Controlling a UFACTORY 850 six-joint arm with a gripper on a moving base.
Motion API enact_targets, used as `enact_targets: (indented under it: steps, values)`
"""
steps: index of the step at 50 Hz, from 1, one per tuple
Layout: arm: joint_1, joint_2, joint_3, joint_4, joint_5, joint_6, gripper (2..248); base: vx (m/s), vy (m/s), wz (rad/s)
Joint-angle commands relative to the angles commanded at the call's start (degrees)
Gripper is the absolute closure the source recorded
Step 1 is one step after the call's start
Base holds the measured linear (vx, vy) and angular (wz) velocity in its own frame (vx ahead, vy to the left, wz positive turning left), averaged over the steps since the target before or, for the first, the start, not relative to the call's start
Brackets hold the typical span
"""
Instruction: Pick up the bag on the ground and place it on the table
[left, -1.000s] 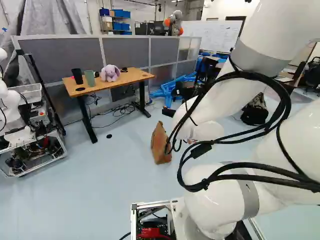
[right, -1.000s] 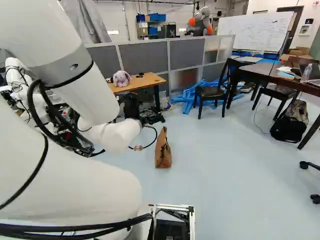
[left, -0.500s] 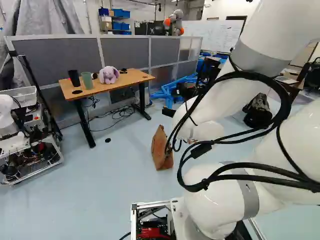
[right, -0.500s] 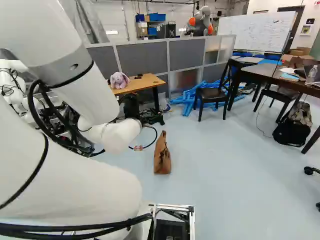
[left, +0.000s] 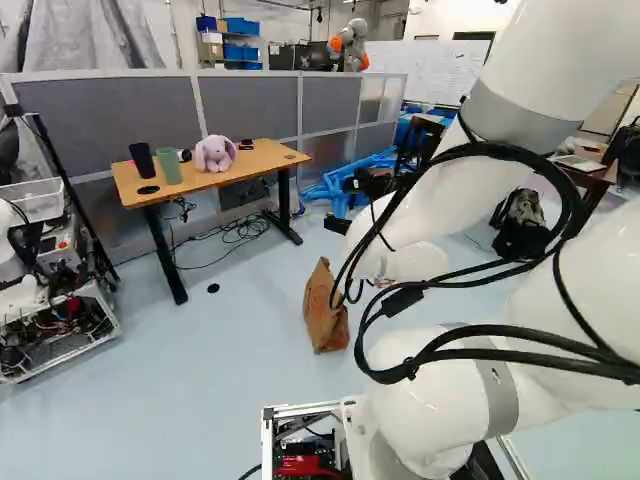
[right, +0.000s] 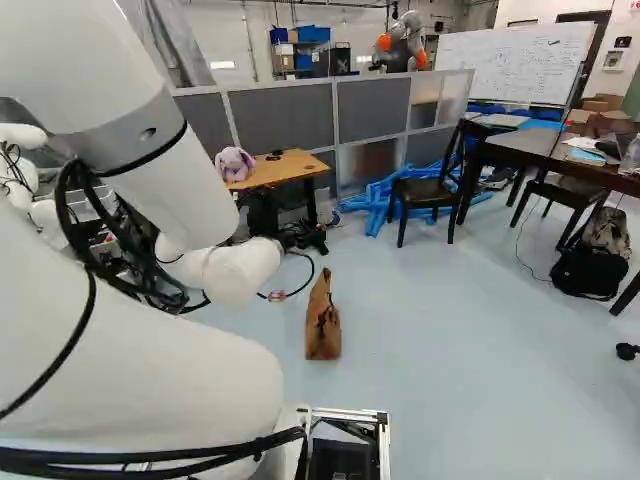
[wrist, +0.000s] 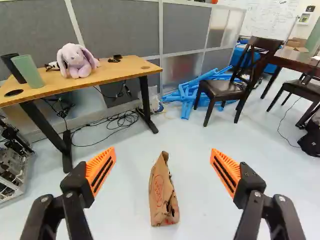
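Note:
Dark parts of my gripper (right: 300, 236) show past the arm's white end in the right base view. In the wrist view my gripper (wrist: 163, 151) is wide open, its orange pads far apart with nothing held. A crumpled brown paper bag (wrist: 162, 195) stands on the floor ahead, seen in the gap between the fingers and touched by neither. The right base view has the same bag (right: 323, 325) just beyond the arm. The light wooden table (wrist: 117, 72) stands farther off, carrying a purple plush rabbit (wrist: 77, 60), a green cup (wrist: 28, 71) and a dark cup (wrist: 12, 67).
Cables (wrist: 112, 125) lie on the floor by the table's legs, before a grey partition (left: 110, 115). Blue pieces (wrist: 195, 90) are heaped near a dark chair (wrist: 225, 90). A backpack (right: 588, 268) rests by a dark table (right: 535, 148). Another robot (left: 35, 270) stands at the left.
The base has moved forward, bringing the bag and table nearer in the base views. The bag stays upright on the floor. My arm holds its pose and the gripper shows no visible shift against it.

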Motion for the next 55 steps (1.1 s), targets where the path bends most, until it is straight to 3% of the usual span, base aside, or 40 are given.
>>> enact_targets:
  steps: [33,55]
  values:
    - [-0.01,-1.51,-1.29,0.00,0.00,0.00,3,0.069,0.002,-0.001]
    - [-0.71,-7.85,-6.92,0.35,-1.16,0.00,3,0.000,0.000,0.000]
